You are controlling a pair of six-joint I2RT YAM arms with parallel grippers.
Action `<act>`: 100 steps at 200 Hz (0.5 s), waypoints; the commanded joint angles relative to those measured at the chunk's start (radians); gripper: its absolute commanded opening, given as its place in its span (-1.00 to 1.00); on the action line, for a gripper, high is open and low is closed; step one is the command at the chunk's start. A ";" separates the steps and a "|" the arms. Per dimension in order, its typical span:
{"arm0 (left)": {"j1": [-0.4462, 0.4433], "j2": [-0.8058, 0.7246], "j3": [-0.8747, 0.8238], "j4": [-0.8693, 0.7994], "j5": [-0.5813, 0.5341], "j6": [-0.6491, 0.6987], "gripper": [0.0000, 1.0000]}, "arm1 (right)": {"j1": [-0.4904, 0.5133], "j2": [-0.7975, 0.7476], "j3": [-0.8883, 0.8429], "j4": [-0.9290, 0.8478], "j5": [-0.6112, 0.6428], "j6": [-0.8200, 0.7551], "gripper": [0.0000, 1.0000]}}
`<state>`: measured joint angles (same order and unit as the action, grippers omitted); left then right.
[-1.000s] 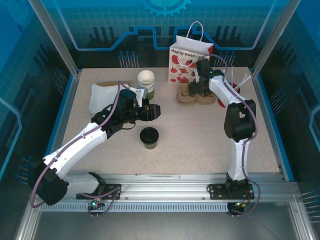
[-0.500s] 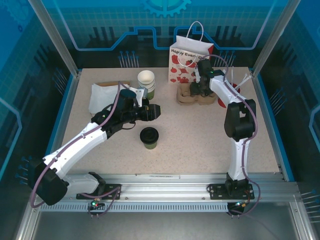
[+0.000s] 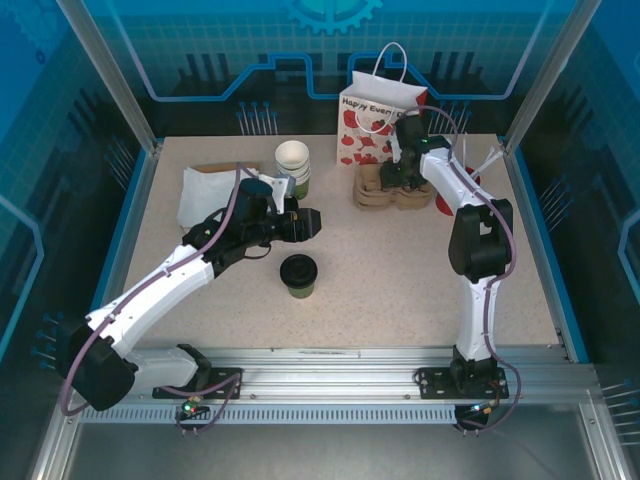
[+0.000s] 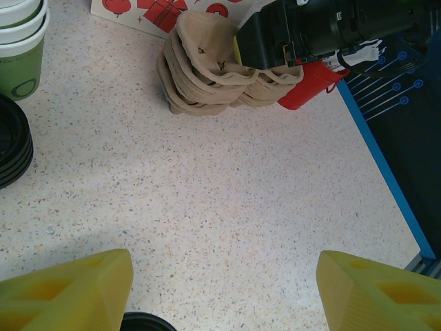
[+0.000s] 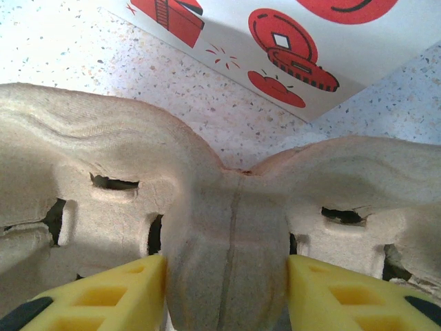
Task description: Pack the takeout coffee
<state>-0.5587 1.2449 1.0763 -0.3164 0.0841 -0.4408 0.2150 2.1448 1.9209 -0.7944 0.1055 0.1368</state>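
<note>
Top view first: the left arm reaches out over the table, and the left jaws are spread open with nothing between them. The coffee cup, black lid on, stands upright just on the near side of those jaws, not touching them. A stack of lidless green cups sits on their far side. The right jaws are down on the stack of cardboard cup carriers, with the gift bag right behind them.

Left wrist view: the two yellow fingertips sit wide apart at the bottom corners, bare table between them. A sliver of the coffee cup's black lid peeks in low by the left one. Ahead of the jaws are the carriers, with the right arm on top of them. Off to the left are the green cups and some loose black lids.

Right wrist view: the yellow fingers press against both sides of the top carrier's middle ridge, so the right jaws are pinching that carrier. The gift bag's red-printed side is just beyond
</note>
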 commanded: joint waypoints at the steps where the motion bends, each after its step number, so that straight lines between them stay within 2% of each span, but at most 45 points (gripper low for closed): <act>1: -0.007 -0.001 -0.013 -0.010 0.007 0.030 0.45 | 0.010 -0.043 0.041 -0.043 0.021 -0.015 -0.02; 100: -0.006 -0.046 -0.052 -0.014 -0.045 0.053 0.46 | 0.126 -0.149 0.068 -0.089 0.103 -0.031 -0.03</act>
<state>-0.5587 1.2385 1.0428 -0.3176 0.0708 -0.4149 0.3058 2.0552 1.9579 -0.8459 0.1841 0.1215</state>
